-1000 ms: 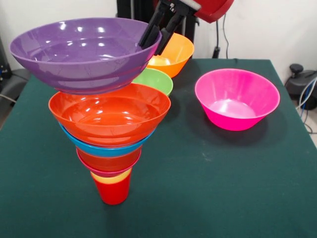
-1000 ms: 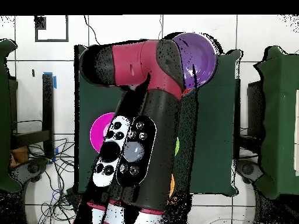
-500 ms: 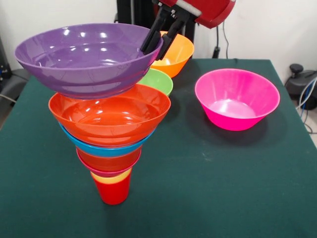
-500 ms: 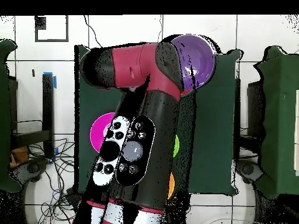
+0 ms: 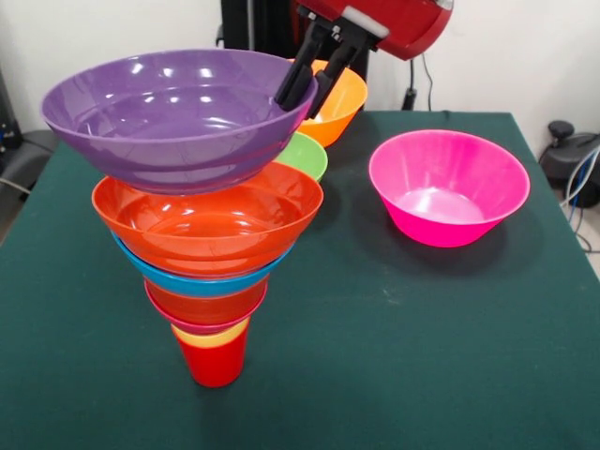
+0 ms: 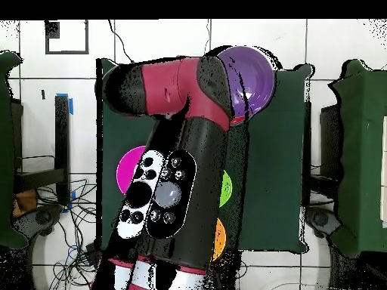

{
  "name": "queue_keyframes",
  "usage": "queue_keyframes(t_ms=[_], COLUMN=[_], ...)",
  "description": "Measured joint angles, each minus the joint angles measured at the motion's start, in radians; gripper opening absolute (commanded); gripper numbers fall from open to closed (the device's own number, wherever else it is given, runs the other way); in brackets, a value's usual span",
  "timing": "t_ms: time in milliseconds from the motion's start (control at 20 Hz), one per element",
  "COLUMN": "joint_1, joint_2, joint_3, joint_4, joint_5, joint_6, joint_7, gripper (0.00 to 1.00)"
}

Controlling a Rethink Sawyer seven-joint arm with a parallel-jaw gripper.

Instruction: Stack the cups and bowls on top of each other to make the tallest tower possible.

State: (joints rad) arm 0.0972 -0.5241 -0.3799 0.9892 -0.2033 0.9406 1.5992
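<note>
Across the green cloth-covered table (image 5: 394,356) in the front view, the funnel-shaped tower (image 5: 208,272) of nested glossy plastic vessels is standing on a small red tapered cup (image 5: 215,362), with a yellow rim, a crimson-pink bowl, a blue bowl and a wide orange-red bowl (image 5: 206,217) widening upward. Above it, the large glossy purple plastic bowl (image 5: 173,114) is hanging tilted, its underside just over the orange-red bowl; whether they are touching cannot be told. The black gripper (image 5: 307,82) of the red arm is pinching the purple bowl's right rim, one finger inside and one outside. Behind the tower, a small green plastic bowl (image 5: 305,153) and a light orange bowl (image 5: 336,101) are sitting on the cloth, and a magenta-pink bowl (image 5: 448,186) is resting well apart to the right.

Seen from overhead, the red and black arm (image 6: 178,162) is covering most of the table, hiding the gripper. The purple bowl (image 6: 252,79) is showing beyond its elbow, while slivers of magenta-pink (image 6: 125,170), green (image 6: 226,186) and orange (image 6: 219,239) are peeking out beside it.
</note>
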Motion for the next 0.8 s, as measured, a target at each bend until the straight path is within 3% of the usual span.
queue_keyframes(t_ms=[800], joint_1=[0.028], joint_2=[0.008], joint_3=[-0.009], joint_4=[0.045], joint_5=[0.000], joint_6=[-0.048], joint_7=[0.000], gripper=[0.00])
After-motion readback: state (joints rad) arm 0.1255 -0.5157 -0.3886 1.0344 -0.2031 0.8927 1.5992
